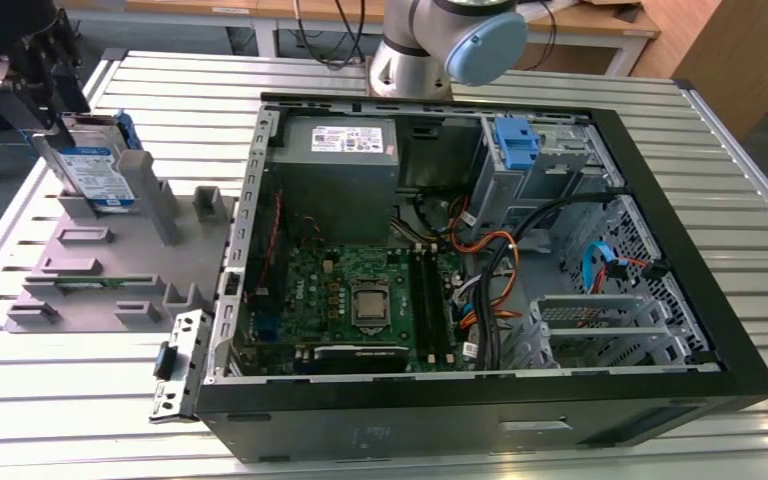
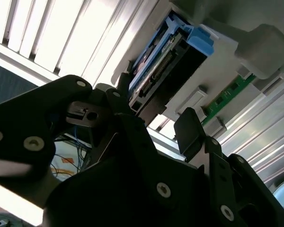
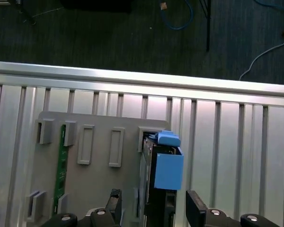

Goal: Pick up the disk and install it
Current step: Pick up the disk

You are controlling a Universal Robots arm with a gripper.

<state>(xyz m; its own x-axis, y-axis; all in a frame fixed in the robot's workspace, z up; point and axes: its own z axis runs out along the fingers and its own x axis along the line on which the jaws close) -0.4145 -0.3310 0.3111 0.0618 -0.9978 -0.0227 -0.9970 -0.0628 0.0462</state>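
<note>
The disk (image 1: 97, 172) stands on edge in a slot of the grey holder (image 1: 104, 262) at the exterior view's left; its white label with a blue band and its blue carrier show. My gripper (image 1: 51, 105) hangs just above it. In the first wrist view the disk (image 3: 163, 170) lies between my two black fingers (image 3: 114, 202), which stand apart from it on either side, open. In the second wrist view my gripper (image 2: 154, 109) hangs close over the disk's (image 2: 156, 66) edge.
An open computer case (image 1: 704, 300) lies to the exterior view's right of the holder, with a grey power supply (image 1: 337, 155), motherboard (image 1: 357, 290), cables and a drive bay with a blue latch (image 1: 518, 145). A green memory stick (image 3: 62, 161) sits in the holder. The slatted table's edge (image 3: 142, 78) is close by.
</note>
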